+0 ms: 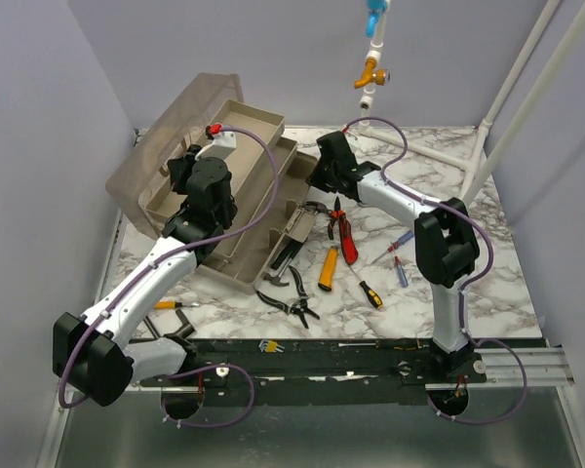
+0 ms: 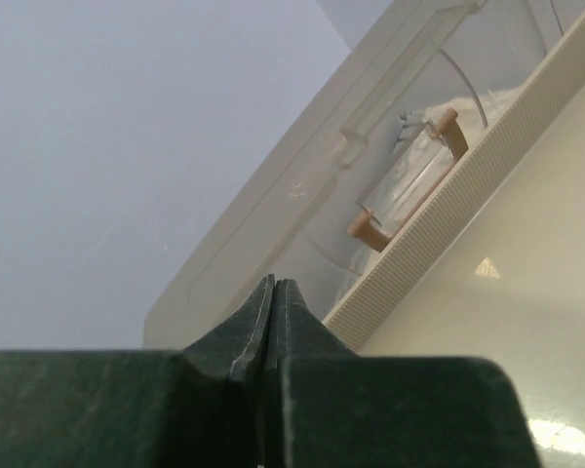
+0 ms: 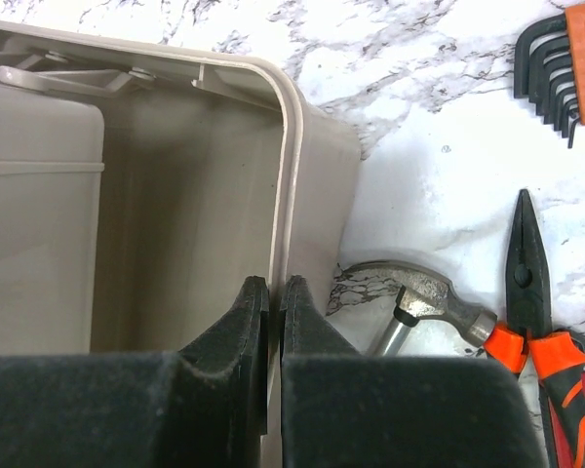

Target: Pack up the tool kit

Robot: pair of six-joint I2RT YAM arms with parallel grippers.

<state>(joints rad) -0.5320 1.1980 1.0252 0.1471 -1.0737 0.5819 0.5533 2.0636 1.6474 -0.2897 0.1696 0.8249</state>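
Our left gripper (image 2: 275,285), fingers pressed together on nothing, hangs over the open toolbox (image 1: 253,125). Its own view shows little beyond the translucent lid (image 2: 302,185) and a ribbed beige edge. The right gripper (image 3: 276,288) pinches the box's smooth end wall and hides the handle of the steel hammer (image 3: 424,292). Orange-handled pliers (image 3: 526,273) and hex keys (image 3: 551,58), both cut off by the frame, lie on the marbled table (image 1: 468,283) between pale walls (image 1: 39,117).
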